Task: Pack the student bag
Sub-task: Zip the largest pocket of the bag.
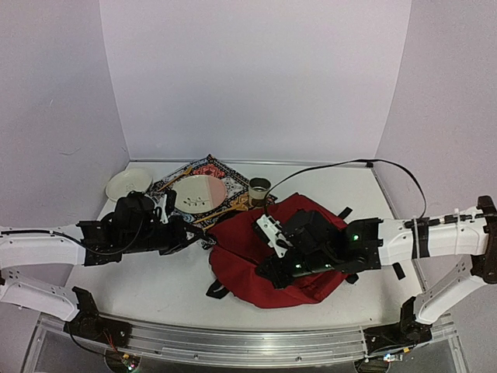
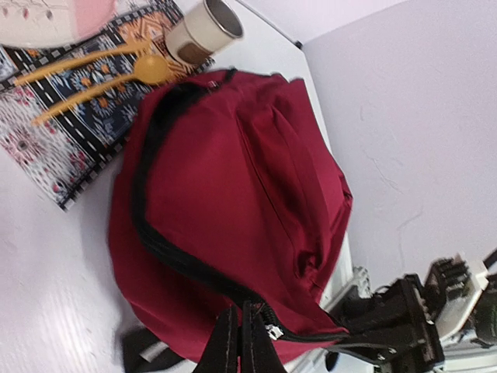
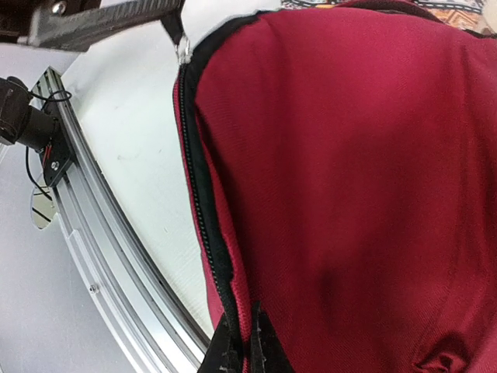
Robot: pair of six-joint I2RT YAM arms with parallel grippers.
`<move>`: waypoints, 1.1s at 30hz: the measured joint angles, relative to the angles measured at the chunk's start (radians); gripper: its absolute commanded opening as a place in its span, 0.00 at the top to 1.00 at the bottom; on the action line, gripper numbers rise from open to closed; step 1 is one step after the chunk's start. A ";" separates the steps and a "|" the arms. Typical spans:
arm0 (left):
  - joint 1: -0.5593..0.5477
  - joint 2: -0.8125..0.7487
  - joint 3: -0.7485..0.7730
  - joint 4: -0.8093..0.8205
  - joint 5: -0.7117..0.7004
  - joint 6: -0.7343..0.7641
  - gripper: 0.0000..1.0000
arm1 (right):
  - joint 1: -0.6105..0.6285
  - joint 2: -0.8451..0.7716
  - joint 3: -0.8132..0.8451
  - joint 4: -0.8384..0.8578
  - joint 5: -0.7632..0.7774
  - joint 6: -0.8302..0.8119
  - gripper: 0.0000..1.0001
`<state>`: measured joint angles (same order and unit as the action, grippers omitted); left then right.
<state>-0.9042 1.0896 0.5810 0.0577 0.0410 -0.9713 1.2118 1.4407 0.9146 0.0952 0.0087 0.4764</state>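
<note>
My left pincer point(image 2: 242, 342) was pressed together on the black zipper band of the student bag point(image 2: 233, 179), right beside its silver pull point(image 2: 272, 332). My right pincer point(image 3: 242, 343) was likewise pinched shut on that zipper point(image 3: 203, 210), further along the same seam. Between the two grips the teeth looked closed as far as I could see, and no opening into the bag showed.

The bag lay slumped on the white table point(image 1: 155, 287), in the middle and toward my right side. Beyond it, at the back left, a patterned mat point(image 2: 70, 132) carried a plate point(image 1: 200, 193) and two yellow utensils point(image 2: 147, 70). A cup point(image 2: 203, 29) stood at the mat's edge, and a bowl point(image 1: 128, 184) sat off to its left. None of these was in the bag.

I judged the packing barely begun: the bag had to be opened first, and all the loading was left to do.
</note>
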 measured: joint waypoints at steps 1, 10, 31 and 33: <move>0.016 0.011 0.008 -0.009 -0.005 0.014 1.00 | 0.000 -0.019 -0.015 0.000 0.007 0.007 1.00; 0.111 0.129 0.056 -0.023 -0.037 0.132 1.00 | 0.000 -0.225 -0.139 -0.064 0.071 0.089 1.00; -0.025 0.205 0.080 0.057 0.089 0.167 1.00 | 0.002 -0.182 -0.003 -0.219 0.031 0.082 0.45; -0.044 0.205 0.082 0.057 0.088 0.160 1.00 | 0.002 -0.154 0.040 -0.211 0.023 0.073 0.44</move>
<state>-0.9483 1.2949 0.6629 0.1146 0.1289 -0.8117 1.2137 1.2863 0.9547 -0.1159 0.0321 0.5495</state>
